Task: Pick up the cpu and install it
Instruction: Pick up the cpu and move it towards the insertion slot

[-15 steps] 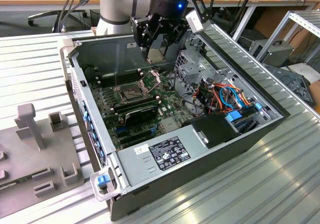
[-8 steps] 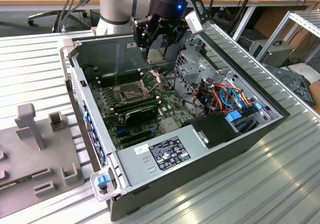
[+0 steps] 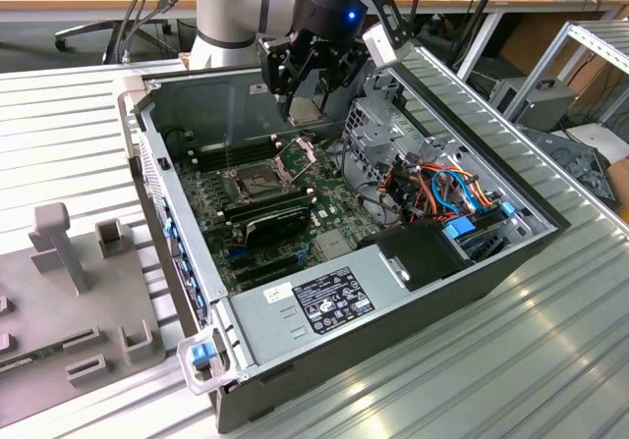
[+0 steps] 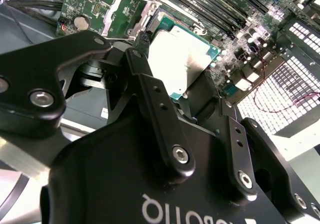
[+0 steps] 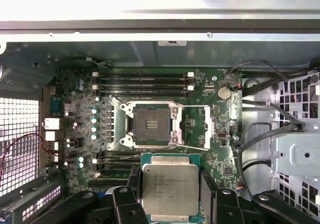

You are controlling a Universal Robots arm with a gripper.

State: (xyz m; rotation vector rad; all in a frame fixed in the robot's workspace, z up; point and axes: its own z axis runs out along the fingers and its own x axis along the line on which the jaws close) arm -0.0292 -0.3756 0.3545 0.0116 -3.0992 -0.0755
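Over the green motherboard [image 3: 329,213] inside the open computer case [image 3: 211,95], which lies on its side on a ribbed aluminium table [image 3: 59,125], the gripper [image 3: 300,110] hangs near the case's far wall. Its black fingers [image 5: 131,186] are clamped on the cpu [image 5: 170,189], one on each of two opposite edges. The chip sits flat with its pale silver face turned toward the wrist cameras and a thin green border showing around it. In the second wrist view the cpu [image 4: 177,63] is raised clear of the board, with nothing but the fingers touching it. The dark square socket [image 5: 147,124] lies uncovered at the middle of the motherboard. Its hinged metal frame [image 5: 200,126] is swung open to one side and stands tilted up in the exterior view. In the first wrist view the held chip appears just beside the socket, not over it, overlapping a bank of memory slots [image 5: 115,159]. A coin cell battery [image 5: 223,92] sits near the board's corner beyond the open frame.
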